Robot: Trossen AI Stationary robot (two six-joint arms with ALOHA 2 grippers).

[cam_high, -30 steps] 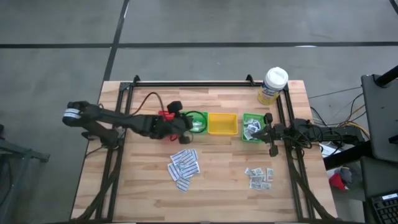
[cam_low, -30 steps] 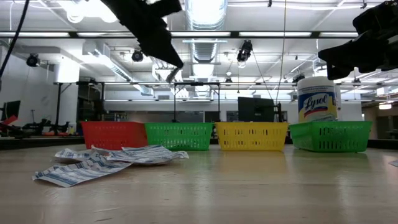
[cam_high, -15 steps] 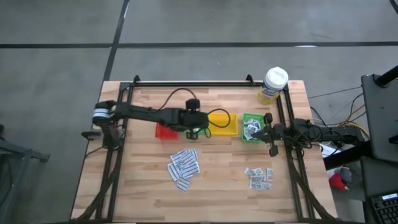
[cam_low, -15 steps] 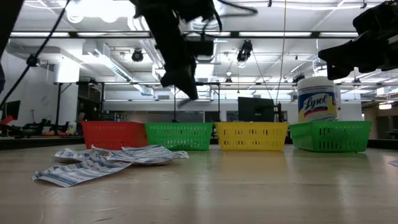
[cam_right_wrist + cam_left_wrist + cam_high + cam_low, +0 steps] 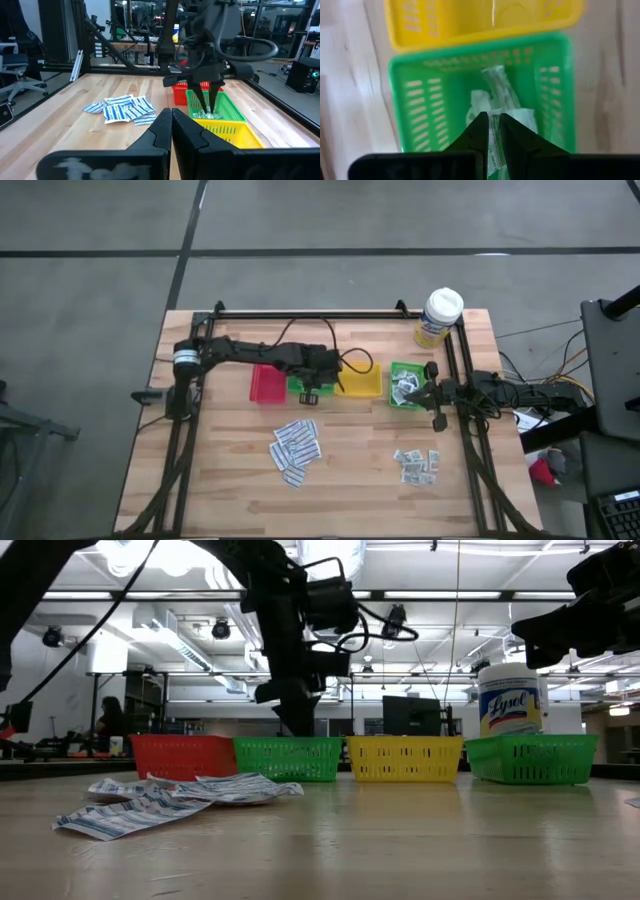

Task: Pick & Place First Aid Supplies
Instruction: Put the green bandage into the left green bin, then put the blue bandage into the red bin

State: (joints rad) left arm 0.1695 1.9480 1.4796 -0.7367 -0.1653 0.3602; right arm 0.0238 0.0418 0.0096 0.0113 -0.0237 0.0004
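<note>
Left claw (image 5: 491, 118) just swung across to the green tray (image 5: 400, 100) beside the yellow tray (image 5: 362, 380), where sachets (image 5: 492, 95) lie, looks like drop-off time, though can't tell if it's gripping one.

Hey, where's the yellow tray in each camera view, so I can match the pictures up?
High view: yellow tray mid-table, third in the row of trays.
Low view: right of centre, between two green trays.
Left wrist view: along the picture's top edge.
Right wrist view: low, right of centre.
Shared landmark: the green tray touching it, under the left end effector.
</note>
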